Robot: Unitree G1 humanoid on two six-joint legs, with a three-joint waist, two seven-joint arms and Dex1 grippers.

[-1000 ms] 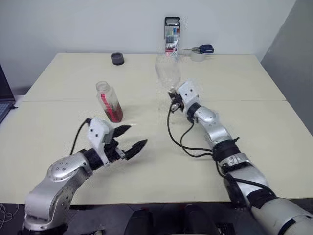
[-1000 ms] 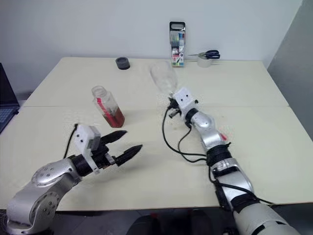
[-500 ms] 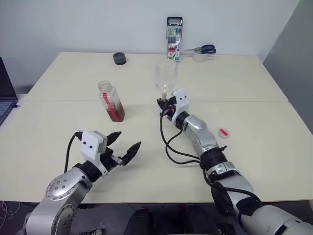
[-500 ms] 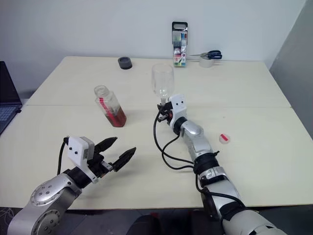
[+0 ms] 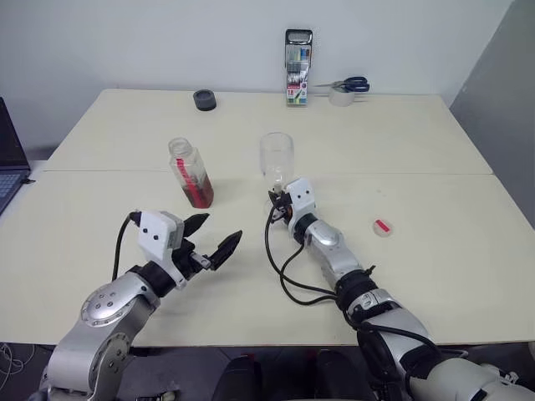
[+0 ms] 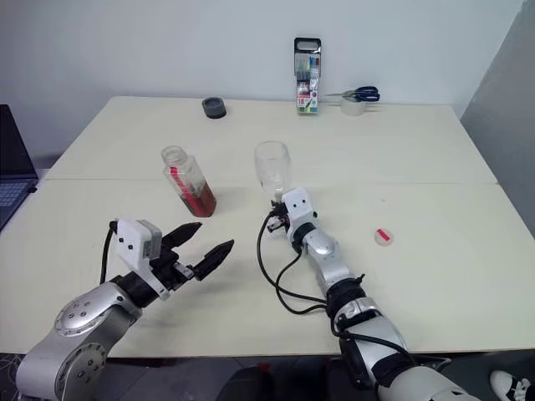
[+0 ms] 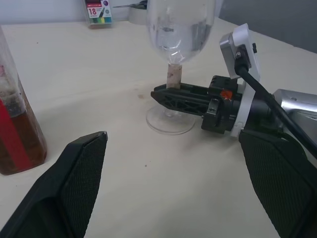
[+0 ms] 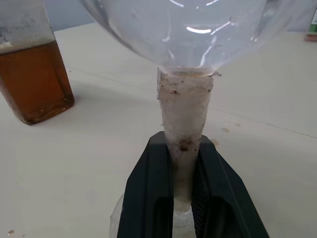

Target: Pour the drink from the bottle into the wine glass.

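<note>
Nearest, the left gripper [image 5: 211, 236] hovers over the cream table [image 5: 435, 251] with its two black fingers spread wide, holding nothing. Just beyond it, the right gripper [image 7: 168, 97] is clamped on the stem of the clear stemmed wine glass [image 5: 276, 159] — upright, its round foot on the table near the middle. To the glass's left stands the small squarish clear plastic bottle [image 5: 190, 173], uncapped, the reddish-brown drink [image 8: 32, 79] filling its lower part. A small pink cap [image 5: 382, 226] lies well apart, right of the right arm.
</note>
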